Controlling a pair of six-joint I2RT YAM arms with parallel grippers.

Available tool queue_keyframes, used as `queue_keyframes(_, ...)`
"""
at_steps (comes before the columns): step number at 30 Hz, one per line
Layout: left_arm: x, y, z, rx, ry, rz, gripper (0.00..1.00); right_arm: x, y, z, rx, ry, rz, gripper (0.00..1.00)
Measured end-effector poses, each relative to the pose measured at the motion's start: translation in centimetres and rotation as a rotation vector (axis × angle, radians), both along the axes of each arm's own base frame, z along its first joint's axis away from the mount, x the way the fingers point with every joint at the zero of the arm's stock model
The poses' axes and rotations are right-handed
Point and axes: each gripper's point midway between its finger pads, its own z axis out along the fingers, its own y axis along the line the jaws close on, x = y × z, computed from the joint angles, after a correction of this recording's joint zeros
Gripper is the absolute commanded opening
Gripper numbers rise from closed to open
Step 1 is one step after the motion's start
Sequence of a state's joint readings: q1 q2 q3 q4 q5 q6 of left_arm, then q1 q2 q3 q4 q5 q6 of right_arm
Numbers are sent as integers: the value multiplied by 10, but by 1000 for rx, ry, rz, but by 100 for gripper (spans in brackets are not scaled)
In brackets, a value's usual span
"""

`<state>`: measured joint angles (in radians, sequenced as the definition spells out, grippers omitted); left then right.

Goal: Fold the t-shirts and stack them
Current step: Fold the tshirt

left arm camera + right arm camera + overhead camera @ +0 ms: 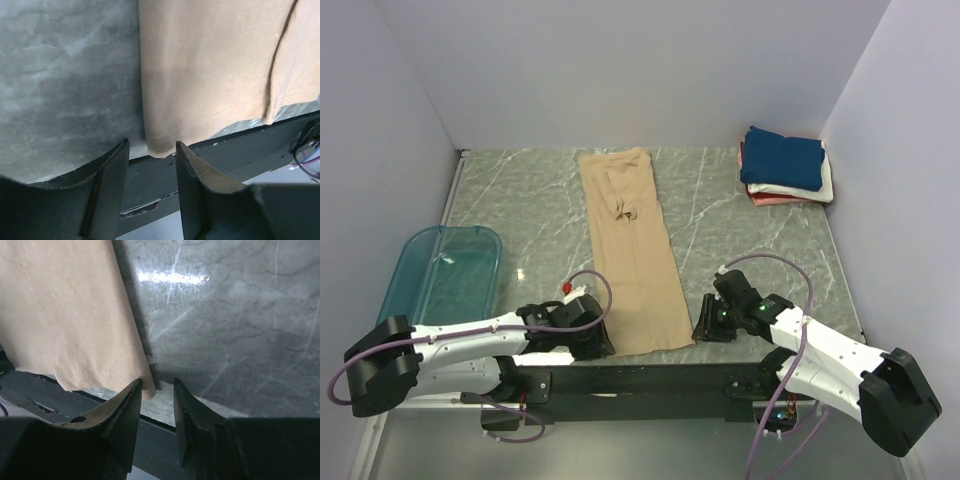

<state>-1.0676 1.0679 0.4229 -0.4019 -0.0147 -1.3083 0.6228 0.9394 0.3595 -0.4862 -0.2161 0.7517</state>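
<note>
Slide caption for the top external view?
Left tool and right tool, both open, sit at the near hem corners of a tan t-shirt folded lengthwise; folded t-shirts stacked far right.

Marble table (720, 220): tan tee (630, 260); tee stack (785, 168); tub (445, 272)

Both arms lie low, stretched inward from their bases. The left arm (460, 340) angles rightward; the left end effector (151, 150) has its fingers parted, with the t-shirt's hem corner between them. The right arm (820, 352) angles leftward; the right end effector (157, 387) shows a narrower gap and grips nothing.
</note>
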Motion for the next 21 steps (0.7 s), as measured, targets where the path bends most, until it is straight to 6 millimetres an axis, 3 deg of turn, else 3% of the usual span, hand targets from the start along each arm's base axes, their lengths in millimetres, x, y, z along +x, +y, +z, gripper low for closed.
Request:
queue_keyframes(7, -3, -7, -2, -9, 6, 16, 36, -1, 6, 0, 32, 9, 17, 39)
queue_keyframes(15, -5, -8, -6, 4, 15, 31, 1, -4, 8, 1, 51, 18, 26, 38)
queue_keyframes(21, -6, -2, -6, 22, 9, 41, 1, -8, 6, 8, 69, 3, 17, 39)
